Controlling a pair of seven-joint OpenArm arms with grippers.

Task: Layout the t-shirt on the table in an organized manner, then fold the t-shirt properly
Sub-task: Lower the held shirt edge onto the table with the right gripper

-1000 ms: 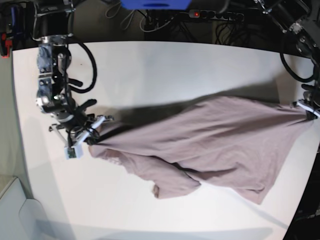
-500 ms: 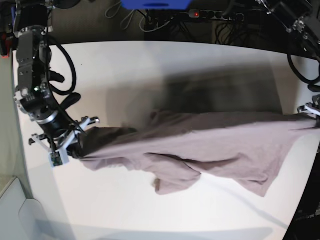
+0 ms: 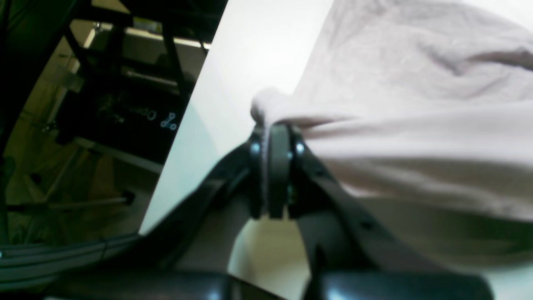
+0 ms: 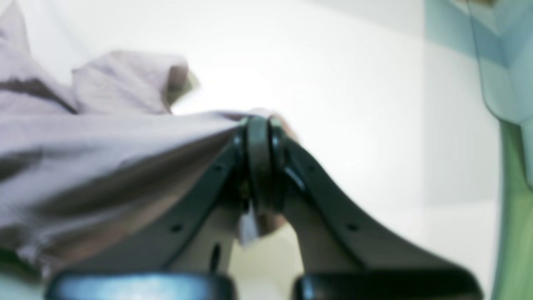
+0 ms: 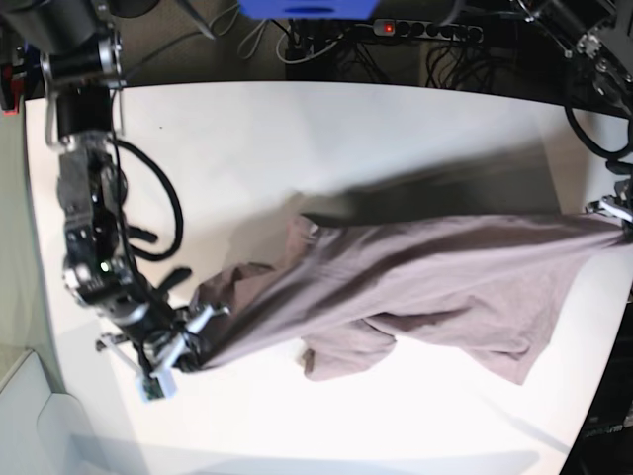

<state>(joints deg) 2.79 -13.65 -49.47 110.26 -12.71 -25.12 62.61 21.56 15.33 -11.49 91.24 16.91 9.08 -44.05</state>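
Note:
The mauve t-shirt (image 5: 425, 272) hangs stretched between my two grippers above the white table (image 5: 297, 139), with one sleeve (image 5: 341, 358) drooping onto the tabletop. In the base view my right gripper (image 5: 188, 351) is at the front left, shut on one corner of the t-shirt (image 4: 125, 137). My left gripper (image 5: 618, 216) is at the table's right edge, shut on the opposite corner. Each wrist view shows the jaws pressed together with cloth pinched between them: left gripper (image 3: 275, 129), t-shirt (image 3: 416, 104), right gripper (image 4: 258, 123).
Beyond the table's far edge run a power strip (image 5: 425, 30) and cables. A pale bin (image 5: 30, 416) stands at the front left corner. The right arm's black cable (image 5: 163, 213) loops over the table's left part. Bare tabletop lies behind and in front of the shirt.
My right gripper has pulled its corner of the shirt toward the table's front edge and slightly rightward. The shirt has lifted and stretched tauter. The left gripper has hardly moved.

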